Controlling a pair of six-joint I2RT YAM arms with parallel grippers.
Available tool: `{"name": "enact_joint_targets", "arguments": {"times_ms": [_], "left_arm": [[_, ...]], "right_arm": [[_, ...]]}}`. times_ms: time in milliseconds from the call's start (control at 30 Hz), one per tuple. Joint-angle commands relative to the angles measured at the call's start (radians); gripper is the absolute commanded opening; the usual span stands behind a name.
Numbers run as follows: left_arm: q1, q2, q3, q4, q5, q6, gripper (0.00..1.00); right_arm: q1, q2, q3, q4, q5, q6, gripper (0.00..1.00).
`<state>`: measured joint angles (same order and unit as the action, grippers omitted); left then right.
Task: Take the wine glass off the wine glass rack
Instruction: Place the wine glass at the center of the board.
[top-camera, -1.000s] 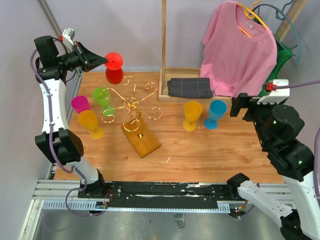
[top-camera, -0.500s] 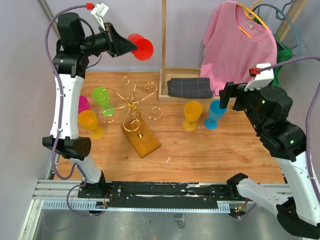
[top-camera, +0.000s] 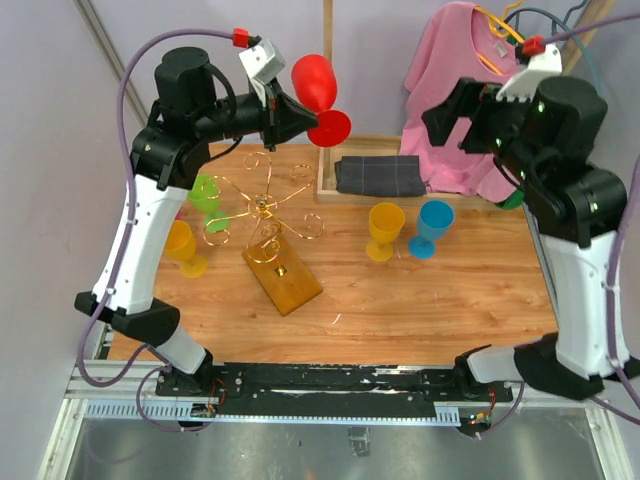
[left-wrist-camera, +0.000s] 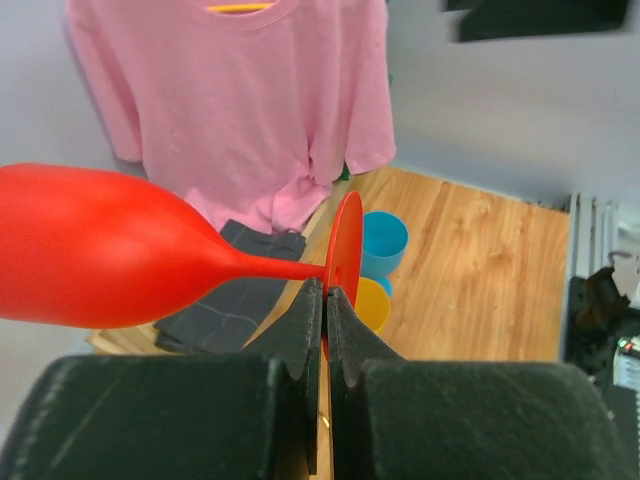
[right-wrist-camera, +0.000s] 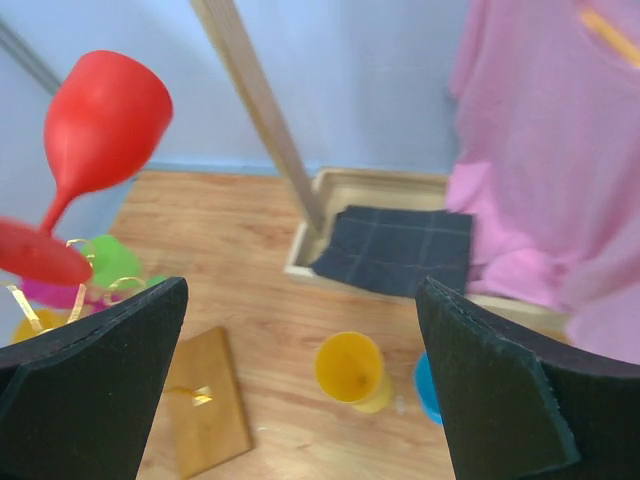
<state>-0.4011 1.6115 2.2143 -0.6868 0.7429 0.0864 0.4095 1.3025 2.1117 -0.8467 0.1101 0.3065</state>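
A red wine glass (top-camera: 313, 82) hangs in the air above the table's far side, tilted, clear of the wine glass rack (top-camera: 262, 205). My left gripper (top-camera: 305, 122) is shut on the rim of its round foot. In the left wrist view the glass (left-wrist-camera: 100, 260) lies sideways and the gripper (left-wrist-camera: 327, 292) pinches the foot's edge. The rack is gold wire with spiral arms on a wooden base (top-camera: 283, 272). My right gripper (top-camera: 452, 115) is raised high at the right, open and holding nothing. Its wrist view shows the glass (right-wrist-camera: 100, 120), the open gripper (right-wrist-camera: 300, 290) and the rack's base (right-wrist-camera: 205, 400).
Green (top-camera: 205, 190) and yellow (top-camera: 180, 245) glasses stand left of the rack; a yellow glass (top-camera: 384, 228) and a blue glass (top-camera: 433, 225) stand right of it. A wooden tray (top-camera: 327, 182) holds a dark cloth (top-camera: 378, 175). A pink shirt (top-camera: 480, 90) hangs behind, beside an upright post (top-camera: 326, 60).
My left arm has swung the red glass up and to the right, away from the far left. The right arm has risen and moved toward the back.
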Motion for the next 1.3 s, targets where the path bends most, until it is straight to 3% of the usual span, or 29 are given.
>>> {"name": "enact_joint_targets", "arguments": {"times_ms": [0,267,433,567,667,833,1267], "left_arm": [[-0.074,-0.098,-0.052,0.016,-0.050,0.221,0.00],[-0.196,-0.218,-0.213,0.017,-0.017,0.462,0.00],[-0.229,-0.237,-0.263,0.017,0.030,0.536,0.00],[-0.262,-0.237,-0.273,0.018,0.032,0.559,0.00],[-0.282,-0.229,-0.270,0.018,0.020,0.564,0.00],[-0.307,-0.216,-0.260,0.018,0.011,0.558,0.00],[-0.371,-0.209,-0.271,0.017,-0.021,0.556,0.00]], "right_arm": [[-0.144,0.142,0.157,-0.114,-0.371,0.205,0.99],[-0.247,0.190,0.064,0.061,-0.786,0.368,0.99],[-0.248,0.180,0.034,0.168,-0.936,0.408,0.99],[-0.250,0.121,-0.114,0.368,-1.040,0.511,0.98],[-0.249,0.080,-0.225,0.521,-1.066,0.586,0.99],[-0.247,0.061,-0.293,0.609,-1.069,0.595,0.98],[-0.184,0.126,-0.295,0.734,-1.043,0.670,0.98]]}}
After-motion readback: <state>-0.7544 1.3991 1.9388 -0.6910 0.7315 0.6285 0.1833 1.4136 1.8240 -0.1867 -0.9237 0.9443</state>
